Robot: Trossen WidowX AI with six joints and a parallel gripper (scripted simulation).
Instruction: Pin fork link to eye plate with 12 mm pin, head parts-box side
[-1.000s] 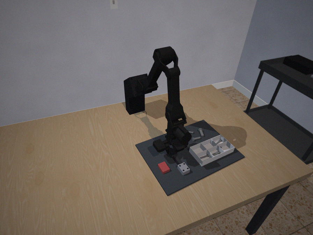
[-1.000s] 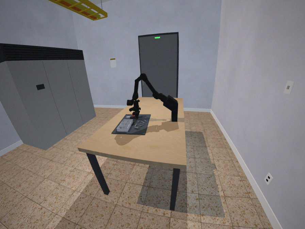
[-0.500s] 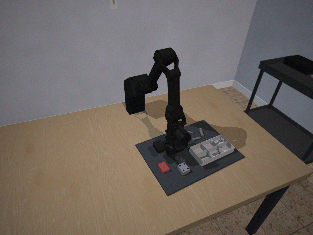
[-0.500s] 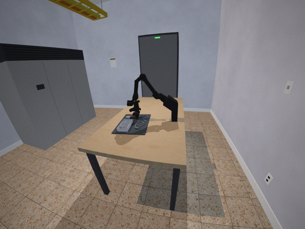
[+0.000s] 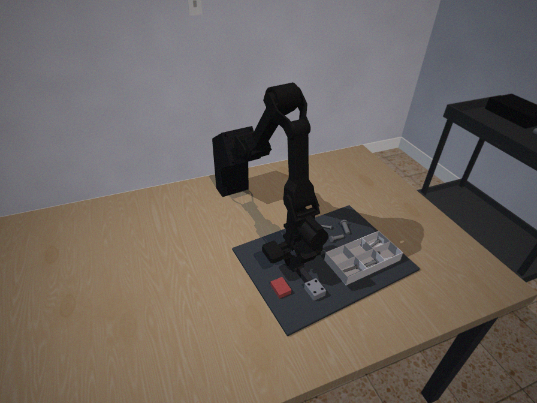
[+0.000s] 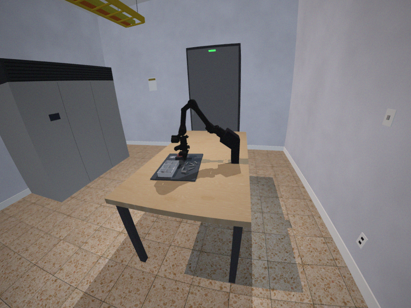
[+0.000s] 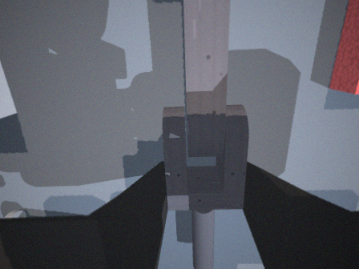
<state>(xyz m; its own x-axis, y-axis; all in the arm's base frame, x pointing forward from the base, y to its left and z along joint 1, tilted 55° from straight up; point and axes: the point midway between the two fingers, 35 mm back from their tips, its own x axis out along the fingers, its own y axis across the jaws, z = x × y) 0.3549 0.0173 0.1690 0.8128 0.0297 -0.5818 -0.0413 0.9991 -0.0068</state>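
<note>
In the wrist view my gripper (image 7: pixel 201 167) is shut on the grey fork link (image 7: pixel 234 152), with a dark finger on each cheek. The link's round shank (image 7: pixel 203 240) runs back toward the camera. The pale flat eye plate (image 7: pixel 206 48) stretches away from me, and its near end sits in the slot between the two fork cheeks. In the top view the gripper (image 5: pixel 301 271) is low over the dark mat (image 5: pixel 303 314), and the arm hides the fork there. Three loose grey pins (image 5: pixel 344 226) (image 5: pixel 335 237) (image 5: pixel 326 226) lie on the mat behind the arm.
A white parts box (image 5: pixel 363 255) (image 6: pixel 167 167) with several compartments holding small pins stands to the right of the gripper. A white block (image 5: pixel 315 289) with four dark holes and a red block (image 5: pixel 280 287) (image 7: pixel 344 60) stand in front. The arm's base (image 5: pixel 232 162) is at the table's back.
</note>
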